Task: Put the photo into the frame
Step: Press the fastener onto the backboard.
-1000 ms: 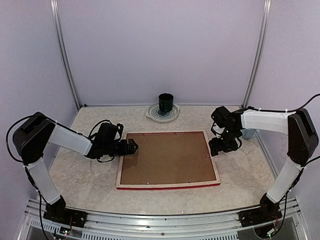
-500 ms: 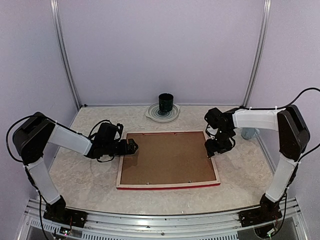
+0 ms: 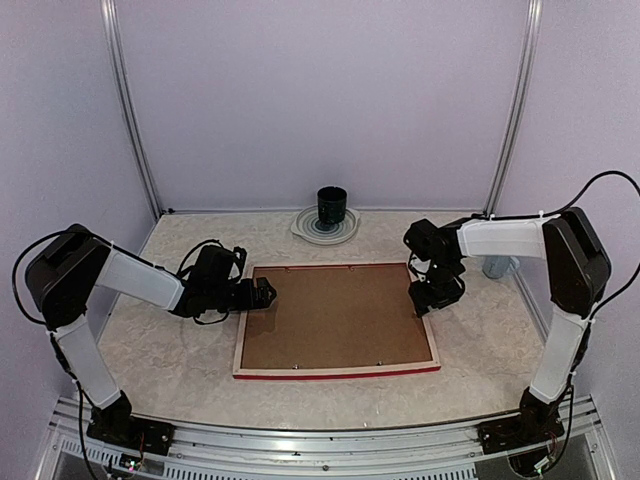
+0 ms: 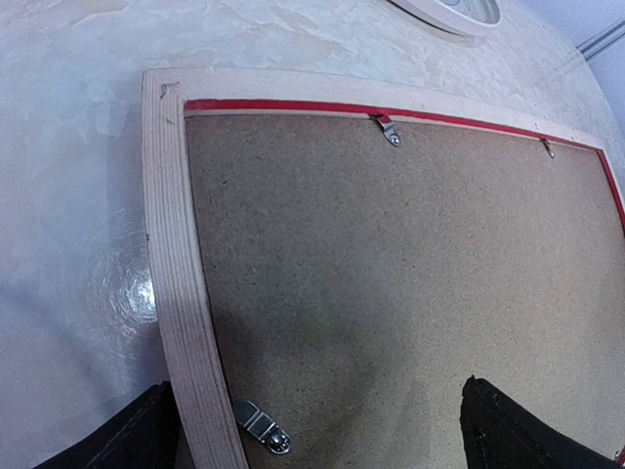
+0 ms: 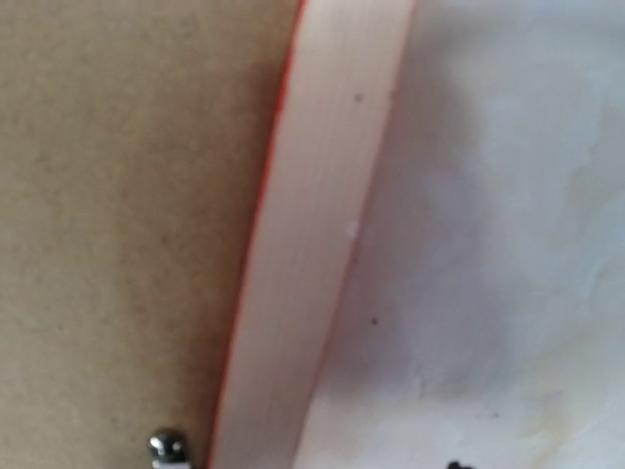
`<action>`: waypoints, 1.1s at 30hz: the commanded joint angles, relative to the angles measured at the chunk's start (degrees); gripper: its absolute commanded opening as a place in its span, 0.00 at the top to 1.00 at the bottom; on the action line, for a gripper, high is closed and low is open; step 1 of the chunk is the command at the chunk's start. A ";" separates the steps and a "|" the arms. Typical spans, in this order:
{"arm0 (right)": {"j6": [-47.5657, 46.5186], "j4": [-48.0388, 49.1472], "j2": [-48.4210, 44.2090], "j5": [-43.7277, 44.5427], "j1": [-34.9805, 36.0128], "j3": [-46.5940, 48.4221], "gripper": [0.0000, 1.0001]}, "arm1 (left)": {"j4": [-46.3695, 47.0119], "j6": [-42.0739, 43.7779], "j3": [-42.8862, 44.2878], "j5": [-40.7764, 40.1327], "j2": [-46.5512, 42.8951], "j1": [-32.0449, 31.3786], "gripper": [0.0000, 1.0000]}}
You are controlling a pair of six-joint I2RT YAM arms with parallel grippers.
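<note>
Frame [image 3: 336, 370] face down mid-table, backing board [image 3: 335, 315] in; photo nowhere in my views. Left gripper [image 3: 266, 293] wide, empty, at left rim; right gripper [image 3: 425, 300] over right rim (opening unclear). Risk: one-sided push skids frame.

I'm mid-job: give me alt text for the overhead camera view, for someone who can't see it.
A red picture frame lies face down mid-table, brown backing board up. The left hand sits at its left rail, the right hand at its right rail; a dark cup stands on a plate behind.
</note>
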 commanded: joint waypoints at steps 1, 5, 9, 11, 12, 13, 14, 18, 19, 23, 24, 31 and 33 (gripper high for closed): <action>-0.57 -0.79 3.00 0.77 1.25 0.43 0.43 | -4.17 -0.83 -0.76 2.99 2.69 -0.05 0.01; -0.80 -0.89 3.49 0.91 1.55 0.33 0.43 | -4.25 -0.75 -0.66 2.96 2.79 0.04 0.01; -0.93 -0.71 2.63 -0.18 1.72 0.24 0.43 | -4.21 -0.70 -0.66 3.04 3.00 0.12 0.01; -1.06 -0.51 2.04 -1.15 1.73 0.37 0.44 | -4.30 -0.64 -0.58 2.98 2.96 0.21 0.01; -1.12 -0.50 1.86 -1.21 1.73 0.33 0.45 | -4.26 -0.62 -0.57 3.12 3.08 0.21 0.01; -1.08 -0.62 1.85 -1.22 1.73 0.33 0.46 | -4.25 -0.60 -0.57 3.13 3.13 0.19 0.01; -1.16 -0.75 1.94 -1.00 1.73 0.41 0.46 | -4.25 -0.57 -0.57 3.14 3.14 0.29 0.01; -1.17 -1.17 2.44 1.15 1.73 -0.09 0.52 | -4.33 -0.66 -0.57 3.22 3.06 0.30 0.01; -1.09 -1.03 2.51 1.31 1.73 -0.30 0.55 | -4.34 -0.62 -0.57 3.17 3.01 0.30 0.01; -1.12 -0.20 3.38 0.88 1.73 -1.13 0.63 | -4.58 -0.41 -0.65 2.95 2.80 0.47 0.01; -1.20 -0.08 3.71 0.70 1.73 -1.40 0.65 | -4.60 -0.44 -0.70 2.86 2.79 0.52 0.01; -1.99 2.69 3.86 -2.69 1.62 -4.15 0.77 | -4.60 -0.43 -0.84 2.94 2.44 0.65 0.01; -2.17 3.70 3.45 -4.82 1.34 -5.06 0.78 | -4.60 -0.35 -0.91 2.95 2.26 0.65 0.01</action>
